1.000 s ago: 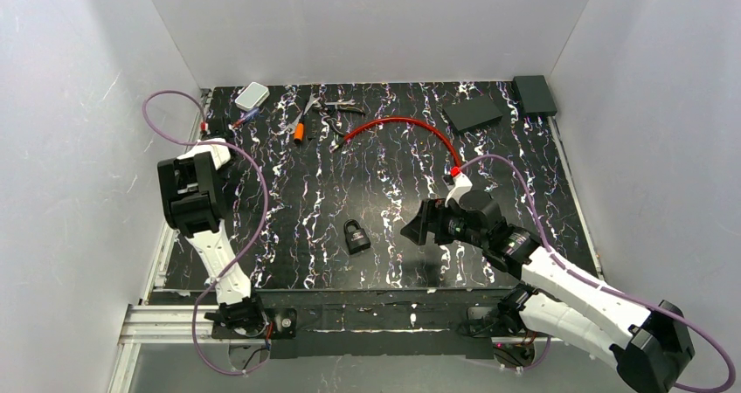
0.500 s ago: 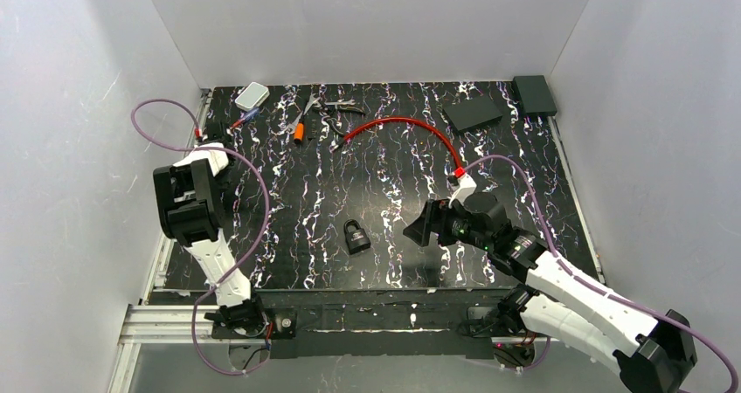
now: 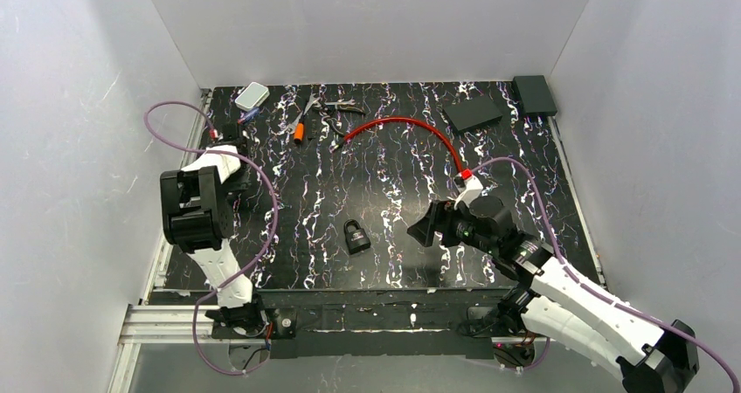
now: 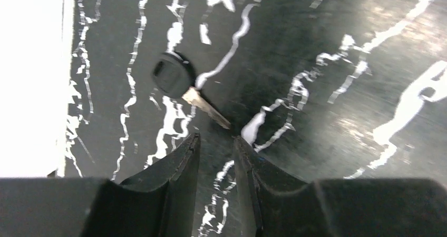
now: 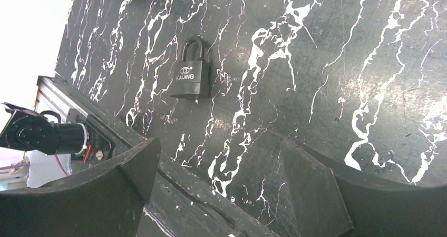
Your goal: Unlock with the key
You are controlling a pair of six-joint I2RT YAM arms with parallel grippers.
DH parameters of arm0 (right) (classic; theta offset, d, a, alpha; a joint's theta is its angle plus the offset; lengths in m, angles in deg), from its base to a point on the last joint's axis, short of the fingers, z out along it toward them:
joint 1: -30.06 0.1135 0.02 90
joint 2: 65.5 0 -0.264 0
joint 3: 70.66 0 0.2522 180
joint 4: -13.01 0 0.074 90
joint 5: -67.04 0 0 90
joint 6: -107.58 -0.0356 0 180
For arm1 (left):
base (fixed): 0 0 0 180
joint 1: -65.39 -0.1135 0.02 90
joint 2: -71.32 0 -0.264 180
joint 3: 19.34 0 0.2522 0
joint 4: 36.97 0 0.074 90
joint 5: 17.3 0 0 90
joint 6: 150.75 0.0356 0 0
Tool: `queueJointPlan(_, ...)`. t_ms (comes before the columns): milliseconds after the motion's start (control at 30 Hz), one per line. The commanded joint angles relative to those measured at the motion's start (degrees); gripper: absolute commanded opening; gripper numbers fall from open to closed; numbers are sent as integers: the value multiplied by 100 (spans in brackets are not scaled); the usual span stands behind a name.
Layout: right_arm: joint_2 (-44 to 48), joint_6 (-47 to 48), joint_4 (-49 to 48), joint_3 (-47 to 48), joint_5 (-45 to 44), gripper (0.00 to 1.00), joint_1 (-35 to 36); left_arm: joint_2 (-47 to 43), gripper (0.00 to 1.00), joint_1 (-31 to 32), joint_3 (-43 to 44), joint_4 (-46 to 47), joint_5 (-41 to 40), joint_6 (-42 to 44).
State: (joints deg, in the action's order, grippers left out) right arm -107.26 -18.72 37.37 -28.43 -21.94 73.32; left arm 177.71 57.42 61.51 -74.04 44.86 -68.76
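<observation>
A black padlock [image 3: 354, 236] lies flat on the black marbled table [image 3: 393, 175], shackle pointing away; the right wrist view shows the padlock [image 5: 190, 71] ahead of me, apart from the fingers. My right gripper [image 3: 422, 230] hovers to the padlock's right, wide open and empty [image 5: 219, 147]. The key [image 4: 176, 79], with a black head and a metal blade, lies on the table near the left edge. My left gripper [image 4: 216, 138] sits just short of the blade's tip, jaws a narrow gap apart with nothing between them. In the top view the left gripper [image 3: 231, 138] is at the far left.
A red cable [image 3: 402, 124], small tools [image 3: 330, 107], an orange part [image 3: 300, 132] and a white box [image 3: 252, 95] lie along the back. Two flat black boxes [image 3: 472, 113] [image 3: 534, 94] sit at the back right. The white wall [image 4: 31, 79] stands close beside the key.
The left wrist has moved only slightly, and its cable loop has shifted a little. The right arm has drifted slightly down and right. The padlock has not moved.
</observation>
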Motion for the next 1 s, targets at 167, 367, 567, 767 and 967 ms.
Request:
queueJointPlan(167, 345, 204, 244, 21, -383, 93, 29, -548, 29, 485, -506, -377, 624, -842)
queueJointPlan(367, 487, 374, 464, 46, -451, 94, 18, -1261, 32, 715, -707, -324, 768, -1096)
queueJointPlan(567, 553, 412, 452, -11, -498, 94, 25, -1446, 53, 365, 24, -728, 446, -1341)
queueJointPlan(767, 563, 396, 369, -126, -533, 95, 24, -1161, 53, -741, 210, -749, 1655, -2519)
queueJointPlan(967, 518, 547, 332, -213, -622, 96, 17, -900, 52, -1157, 255, -938, 1673, -3609)
